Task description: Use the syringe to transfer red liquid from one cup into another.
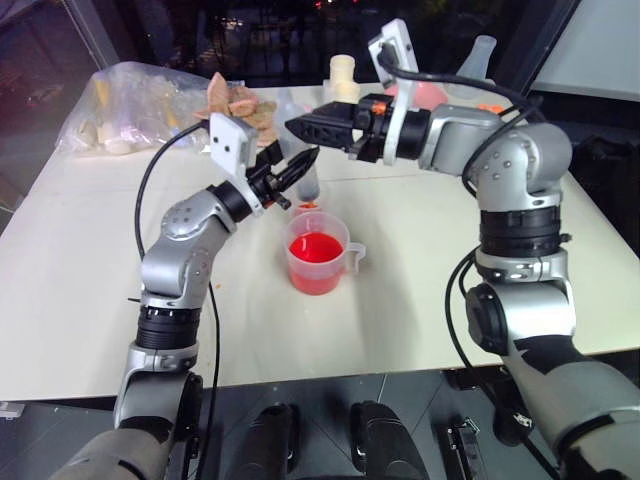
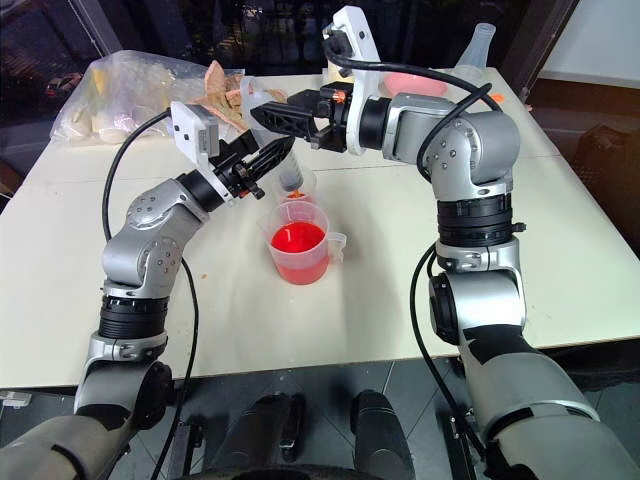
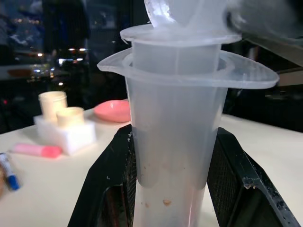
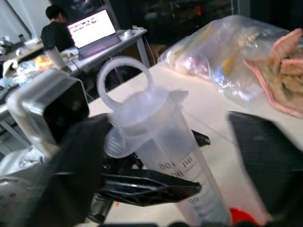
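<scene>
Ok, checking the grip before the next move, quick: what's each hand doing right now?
Left hand: closed on the syringe.
Right hand: open, fingers either side of the syringe's top.

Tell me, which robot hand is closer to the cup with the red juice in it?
The left. The left gripper holds the syringe just above and behind the beaker. The right gripper hangs open higher up, by the syringe's top.

The clear syringe stands nearly upright above the table, its ring-topped plunger pushed down to the flange and printed marks on its barrel. Just beside it stands the handled cup, partly full of red liquid. The smaller cup stands just behind.
</scene>
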You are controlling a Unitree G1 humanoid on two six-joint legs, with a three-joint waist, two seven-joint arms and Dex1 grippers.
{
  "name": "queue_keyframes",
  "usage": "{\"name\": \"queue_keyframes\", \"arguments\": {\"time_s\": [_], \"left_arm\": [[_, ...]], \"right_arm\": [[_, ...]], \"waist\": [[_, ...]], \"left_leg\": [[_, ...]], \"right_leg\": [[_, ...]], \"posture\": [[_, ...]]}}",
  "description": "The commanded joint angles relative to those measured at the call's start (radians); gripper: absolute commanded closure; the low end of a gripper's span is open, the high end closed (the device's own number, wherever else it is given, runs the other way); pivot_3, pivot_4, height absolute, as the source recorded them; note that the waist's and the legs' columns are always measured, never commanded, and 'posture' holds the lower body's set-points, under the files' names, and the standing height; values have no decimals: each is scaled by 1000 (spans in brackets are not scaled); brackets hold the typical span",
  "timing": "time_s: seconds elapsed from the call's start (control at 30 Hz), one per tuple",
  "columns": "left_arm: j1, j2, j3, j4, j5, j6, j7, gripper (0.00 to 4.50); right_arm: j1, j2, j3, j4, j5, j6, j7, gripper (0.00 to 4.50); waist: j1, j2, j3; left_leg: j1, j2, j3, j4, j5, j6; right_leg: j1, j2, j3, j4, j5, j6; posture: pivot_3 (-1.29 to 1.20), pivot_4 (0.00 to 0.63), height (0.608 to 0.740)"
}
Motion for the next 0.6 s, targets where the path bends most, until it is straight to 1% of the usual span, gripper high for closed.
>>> {"name": "queue_keyframes", "arguments": {"time_s": [0.03, 0.13, 0.27, 0.37, 0.5, 0.6], "left_arm": [[-3, 15, 28, -57, -27, 5, 10, 3007], [3, 20, 32, -59, -30, 8, 13, 3007], [2, 36, 39, -60, -39, 15, 18, 3007], [-25, 51, 52, -58, -48, 32, 30, 3007], [-81, 68, 80, -65, -86, 108, 69, 3007], [-154, 81, 154, -64, -157, 234, 159, 3007]], "right_arm": [[-1, -50, -51, -69, 36, 31, -4, 49], [2, -78, -74, -89, 53, 50, -12, 49], [2, -128, -152, -117, 93, 99, -43, 49], [24, -157, -192, -148, 116, 120, -62, 49], [66, -160, -220, -175, 131, 136, -104, 49], [108, -144, -231, -206, 146, 143, -137, 49]], "waist": [[0, 0, 0], [1, 0, 0], [1, 0, 0], [1, 0, 0], [1, 0, 0], [0, 0, 0]], "left_leg": [[0, 0, 0, 0, 0, 0], [0, 0, 0, 0, 0, 1], [0, 0, 0, 0, -2, 3], [0, 0, 0, 0, -2, 3], [0, 0, 0, 0, -2, 3], [0, 0, 0, 0, -2, 3]], "right_leg": [[0, 0, 0, 0, 0, 0], [0, 0, 0, 0, 0, 0], [0, 0, 0, 0, 0, 0], [0, 0, 0, 0, 0, 0], [0, 0, 0, 0, 0, 0], [0, 0, 0, 0, 0, 0]], "posture": [[0, 150, 740], [0, 150, 740], [0, 150, 740], [0, 150, 740], [0, 150, 740], [0, 150, 740]]}}
